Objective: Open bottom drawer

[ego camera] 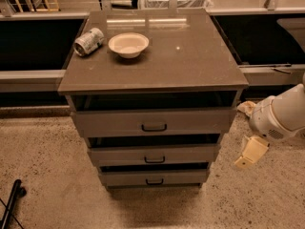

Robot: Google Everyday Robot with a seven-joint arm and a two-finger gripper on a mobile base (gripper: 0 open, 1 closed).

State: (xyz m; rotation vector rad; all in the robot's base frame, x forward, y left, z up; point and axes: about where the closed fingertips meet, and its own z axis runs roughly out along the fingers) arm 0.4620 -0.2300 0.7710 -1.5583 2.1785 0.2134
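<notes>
A grey-brown cabinet [190,66] with three drawers stands in the middle. The bottom drawer [124,178] has the narrowest front and a small dark bar handle [154,181] at its centre. Above it are the mid-sized drawer [119,155] and the widest top drawer [109,122]. My gripper [249,152] hangs from the white arm [281,114] to the right of the cabinet, about level with the middle drawer and apart from every front. It holds nothing that shows.
A white bowl [128,45] and a tipped can [88,41] lie on the cabinet top at the back left. Speckled floor [43,175] surrounds the cabinet. A dark rod [10,204] stands at the lower left. Dark counters run behind.
</notes>
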